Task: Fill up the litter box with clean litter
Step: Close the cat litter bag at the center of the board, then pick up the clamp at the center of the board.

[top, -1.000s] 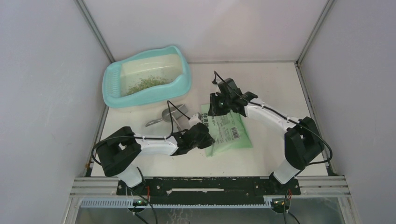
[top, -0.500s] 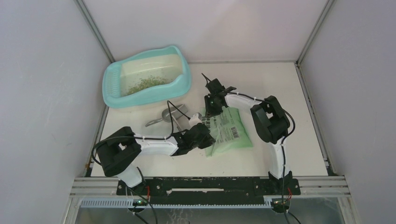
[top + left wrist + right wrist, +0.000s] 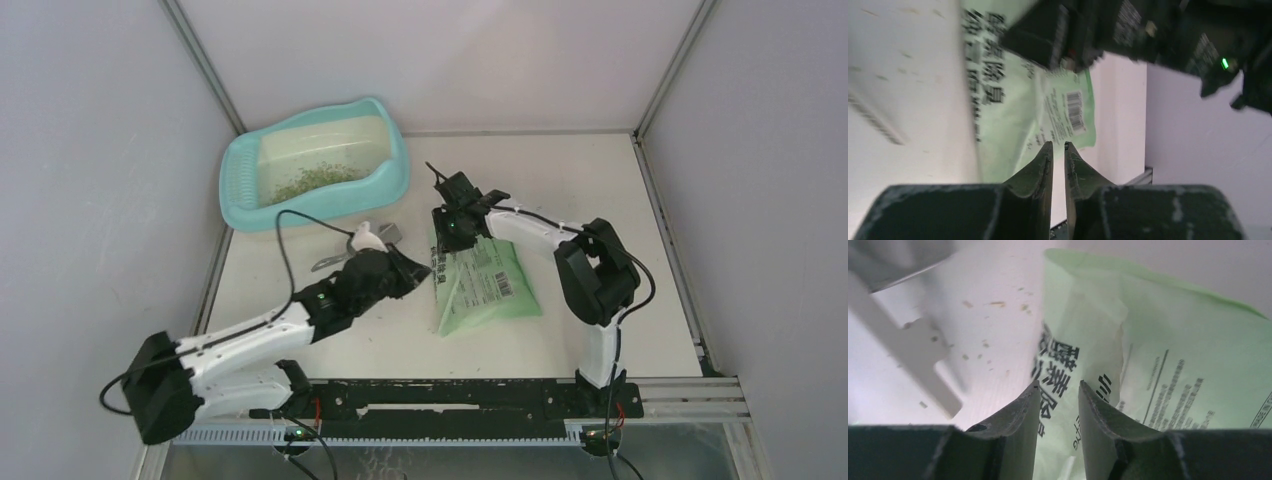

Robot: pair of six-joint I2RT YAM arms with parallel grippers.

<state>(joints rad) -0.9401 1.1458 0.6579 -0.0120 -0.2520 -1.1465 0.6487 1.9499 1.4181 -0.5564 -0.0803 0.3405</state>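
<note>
The turquoise litter box stands at the table's back left, with a patch of green-beige litter on its pale floor. A flat green printed bag lies mid-table. My right gripper sits over the bag's top-left corner, jaws open; printed film shows in the gap, and the pads do not press it. My left gripper is just left of the bag, apart from it, its fingertips a narrow slit apart with nothing between.
A grey metal scoop lies between the litter box and the bag, mostly hidden under my left arm. A few stray granules dot the table beside the bag. The enclosure walls close in on three sides.
My left arm has swung back to the left and its gripper has come off the bag's left edge. The right gripper stays at the bag's top corner, and both pairs of jaws have widened slightly.
</note>
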